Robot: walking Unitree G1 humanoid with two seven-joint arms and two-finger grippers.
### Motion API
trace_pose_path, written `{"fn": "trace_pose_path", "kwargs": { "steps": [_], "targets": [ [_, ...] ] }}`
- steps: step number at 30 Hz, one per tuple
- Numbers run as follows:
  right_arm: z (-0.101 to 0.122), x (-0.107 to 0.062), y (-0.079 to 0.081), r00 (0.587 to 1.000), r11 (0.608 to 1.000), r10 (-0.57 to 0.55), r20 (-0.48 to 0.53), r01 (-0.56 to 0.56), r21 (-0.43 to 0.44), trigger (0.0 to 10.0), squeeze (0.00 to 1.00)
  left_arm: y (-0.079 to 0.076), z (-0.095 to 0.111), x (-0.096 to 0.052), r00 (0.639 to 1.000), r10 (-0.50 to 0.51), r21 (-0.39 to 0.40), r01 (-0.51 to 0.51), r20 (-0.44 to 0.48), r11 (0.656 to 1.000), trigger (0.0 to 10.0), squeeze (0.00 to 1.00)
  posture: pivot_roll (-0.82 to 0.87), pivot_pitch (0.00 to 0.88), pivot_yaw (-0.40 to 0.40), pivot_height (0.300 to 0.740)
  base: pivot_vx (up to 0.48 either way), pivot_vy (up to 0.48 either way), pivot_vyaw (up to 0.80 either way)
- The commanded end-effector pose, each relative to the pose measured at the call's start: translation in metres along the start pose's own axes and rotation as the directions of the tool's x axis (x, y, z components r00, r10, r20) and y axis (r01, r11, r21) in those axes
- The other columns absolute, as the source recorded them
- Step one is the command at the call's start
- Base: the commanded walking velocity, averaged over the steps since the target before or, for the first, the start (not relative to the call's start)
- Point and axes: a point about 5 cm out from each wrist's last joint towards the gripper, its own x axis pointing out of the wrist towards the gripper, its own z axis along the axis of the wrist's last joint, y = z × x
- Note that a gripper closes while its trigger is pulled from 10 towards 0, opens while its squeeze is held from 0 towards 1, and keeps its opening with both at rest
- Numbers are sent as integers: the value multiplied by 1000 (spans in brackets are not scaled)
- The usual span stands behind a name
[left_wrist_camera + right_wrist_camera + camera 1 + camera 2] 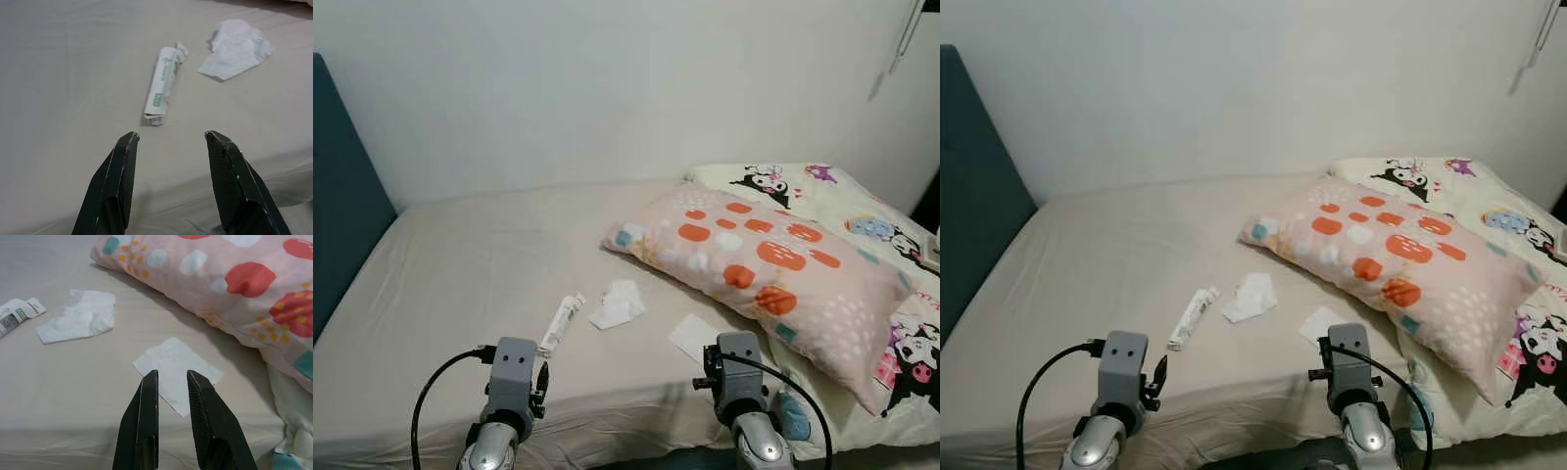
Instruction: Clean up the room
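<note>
Your two head eyes sit high at the foot-side edge of the bed [489, 264], looking forward and down toward the wall at 12 o'clock. They're basically the same shot, the right eye just nudged sideways. Both catch the pink pillow [759, 264] out around 2 o'clock.

Your left wrist cam rides low and close over the sheet, staring along the left gripper [171, 139] at the crumpled tube [164, 85]. Your right wrist cam is just as low, looking past the right gripper [172, 377] at the flat tissue [178, 369].

Both wrist cams share the crumpled tissue [78, 316], and the head views cover all of it.
</note>
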Motion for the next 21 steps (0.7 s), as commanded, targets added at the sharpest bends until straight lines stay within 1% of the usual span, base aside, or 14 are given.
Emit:
{"fn": "trace_pose_path", "kwargs": {
  "steps": [1,7,13,14,16,19,20,21],
  "targets": [
    [-2,0,0,1000,1000,-7,-8,7,11,10000,0,1,-1,-1,1000,-7,11,7,-9,1000,10000,0,11,68,-10,630,0,0,0],
    [-1,1,0,1000,1000,-9,-8,10,21,10000,0,2,1,0,1000,-6,18,6,-13,1000,10000,0,14,73,-2,630,0,0,0],
    [6,8,0,1000,999,7,-5,-7,33,10000,0,4,3,5,1000,9,18,-8,-27,1000,10000,0,18,99,-3,626,0,0,0],
    [7,10,-1,1000,999,10,-3,-10,35,10000,0,4,4,7,1000,8,19,-7,-28,1000,10000,0,18,99,-3,621,0,0,0],
    [12,16,-3,1000,999,15,-9,-15,29,10000,0,6,5,11,999,-13,34,14,-36,999,10000,0,18,145,-3,611,0,0,0],
    [14,19,-4,1000,1000,17,-11,-17,26,10000,0,6,5,12,999,-20,40,22,-37,999,10000,0,18,145,-3,606,0,0,0],
    [16,21,-4,1000,1000,23,-13,-23,22,10000,0,8,6,14,999,-24,45,26,-39,999,10000,0,14,164,-8,602,0,0,0],
    [22,27,-3,999,999,43,-13,-43,2,10000,0,12,9,16,999,-32,48,34,-33,998,10000,0,15,181,-14,602,0,0,0]
  ]
}}
